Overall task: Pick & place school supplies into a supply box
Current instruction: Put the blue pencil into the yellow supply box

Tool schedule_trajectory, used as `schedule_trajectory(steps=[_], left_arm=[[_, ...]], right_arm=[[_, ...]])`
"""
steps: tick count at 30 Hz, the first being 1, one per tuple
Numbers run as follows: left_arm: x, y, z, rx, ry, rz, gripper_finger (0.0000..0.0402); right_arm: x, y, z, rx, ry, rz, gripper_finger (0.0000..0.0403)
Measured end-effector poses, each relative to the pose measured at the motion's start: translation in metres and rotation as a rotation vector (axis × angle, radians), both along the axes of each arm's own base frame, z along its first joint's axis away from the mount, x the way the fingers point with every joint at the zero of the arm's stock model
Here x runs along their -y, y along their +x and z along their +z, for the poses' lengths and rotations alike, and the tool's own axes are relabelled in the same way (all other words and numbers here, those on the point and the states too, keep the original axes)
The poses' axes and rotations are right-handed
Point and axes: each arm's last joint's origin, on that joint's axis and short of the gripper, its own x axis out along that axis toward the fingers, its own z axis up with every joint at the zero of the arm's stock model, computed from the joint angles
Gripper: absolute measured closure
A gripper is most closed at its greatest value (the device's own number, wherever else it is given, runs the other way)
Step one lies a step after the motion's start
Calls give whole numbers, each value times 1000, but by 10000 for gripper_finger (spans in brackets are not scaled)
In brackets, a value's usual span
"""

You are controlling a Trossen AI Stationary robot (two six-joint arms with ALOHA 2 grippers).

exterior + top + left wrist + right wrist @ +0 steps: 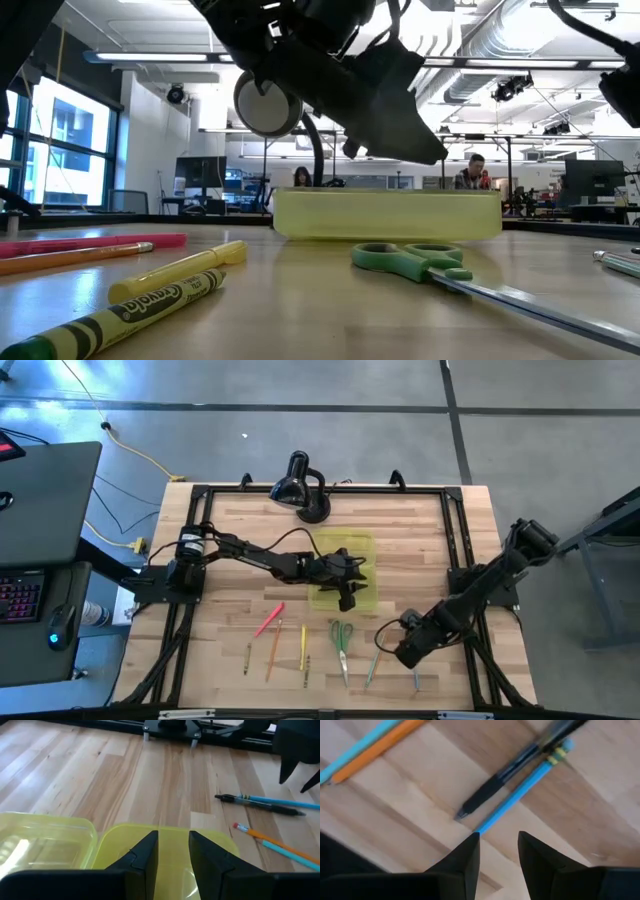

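Overhead, the left end effector [347, 600] hangs over the near edge of the supply box [345, 550], which lies open in the middle of the wooden counter [420, 540], just near of the black desk lamp [297, 485]. Its fingers [142, 855] stand slightly apart with nothing between them, the yellow-green plastic of the box directly below.

Most of the school supplies are spread along the near side of the counter: a pink-red pen [269, 620], an orange pencil [273, 650] and a yellow highlighter [303, 645] to the left, then the green-handled scissors [342, 640] near the middle.

Further right, the right end effector [408, 657] is low over the near right part of the counter. Its fingers [465, 857] are parted and empty, with a light blue pencil [520, 790] and a black pen [485, 795] lying side by side on the wood just beyond the tips, and an orange pencil [380, 747] a little farther off.
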Motion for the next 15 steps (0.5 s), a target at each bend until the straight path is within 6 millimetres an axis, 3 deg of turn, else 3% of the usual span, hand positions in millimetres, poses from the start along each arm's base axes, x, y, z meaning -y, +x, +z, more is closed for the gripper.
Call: schedule_trajectory(steps=[9, 15], left_arm=[[0, 1, 1, 18, -38, 17, 263], [0, 1, 2, 23, -40, 13, 263]], right_arm=[[-6, -2, -3, 53, -62, -65, 290], [-20, -1, -25, -31, -41, -45, 290]])
